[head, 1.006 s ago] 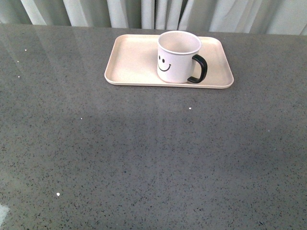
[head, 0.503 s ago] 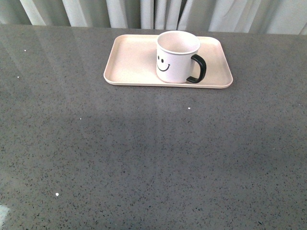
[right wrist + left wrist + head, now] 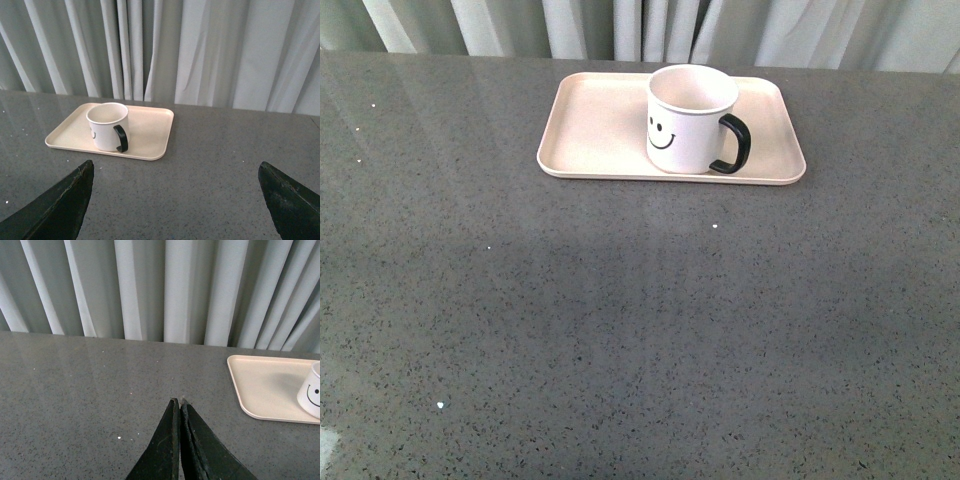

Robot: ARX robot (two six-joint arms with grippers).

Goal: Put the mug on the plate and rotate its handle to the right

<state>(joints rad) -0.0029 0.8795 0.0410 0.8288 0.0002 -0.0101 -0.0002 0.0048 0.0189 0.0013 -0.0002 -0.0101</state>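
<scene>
Front view: mug (image 3: 690, 120) stands upright on plate (image 3: 595, 130), right of the plate's middle, smiley face toward the camera, handle (image 3: 734, 145) pointing right; plate lies at the far side of the grey table (image 3: 620, 330), just before the curtain (image 3: 620, 25). Left wrist view: left gripper (image 3: 179, 401) has its black fingers pressed together, tips touching, nothing between them, over bare table; plate (image 3: 265, 385) lies off to one side, well apart, with only an edge of the mug (image 3: 312, 396) showing at the frame border. Right wrist view: right gripper (image 3: 175, 170) spread wide, one finger (image 3: 65, 200) at each lower corner, empty, touching nothing; mug (image 3: 106, 127) on plate (image 3: 150, 130) sits well ahead of the fingers, apart from them, handle (image 3: 121, 139) turned toward this camera
</scene>
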